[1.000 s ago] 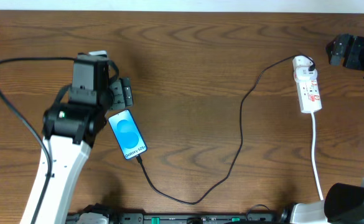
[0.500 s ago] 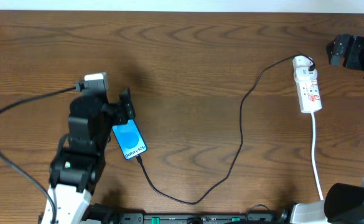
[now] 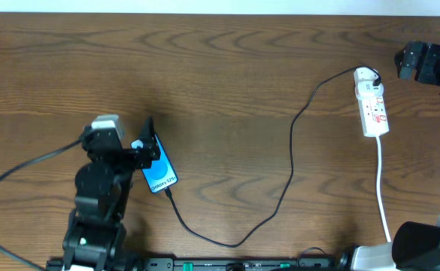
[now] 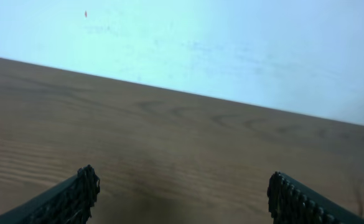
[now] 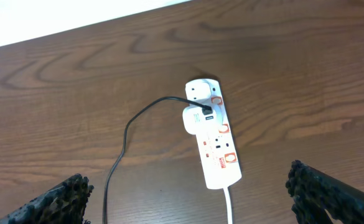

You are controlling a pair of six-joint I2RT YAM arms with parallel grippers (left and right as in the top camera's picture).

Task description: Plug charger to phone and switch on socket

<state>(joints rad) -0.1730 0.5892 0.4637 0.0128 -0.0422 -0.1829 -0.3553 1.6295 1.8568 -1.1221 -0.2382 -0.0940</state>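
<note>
The phone (image 3: 160, 174) lies on the table at the left, blue screen up, its upper end hidden under my left gripper (image 3: 149, 143). The charger cable (image 3: 291, 162) runs from the phone's lower edge in a loop to the white socket strip (image 3: 372, 108) at the right, where its adapter is plugged in. In the left wrist view my left gripper (image 4: 183, 180) is open, with only bare wood between the fingers. My right gripper (image 5: 188, 183) is open and hovers above and apart from the strip (image 5: 214, 140) and cable (image 5: 127, 134). It also shows in the overhead view (image 3: 409, 62).
The strip's white cord (image 3: 383, 196) runs down to the table's front edge. The wooden table (image 3: 227, 68) ends at a pale wall (image 4: 231, 43) at the back. The left arm's body (image 3: 95, 203) stands at the front left.
My left arm has drawn back toward the table's front edge, and its gripper now covers the phone's upper end. The phone, cable, strip and right arm have not moved.
</note>
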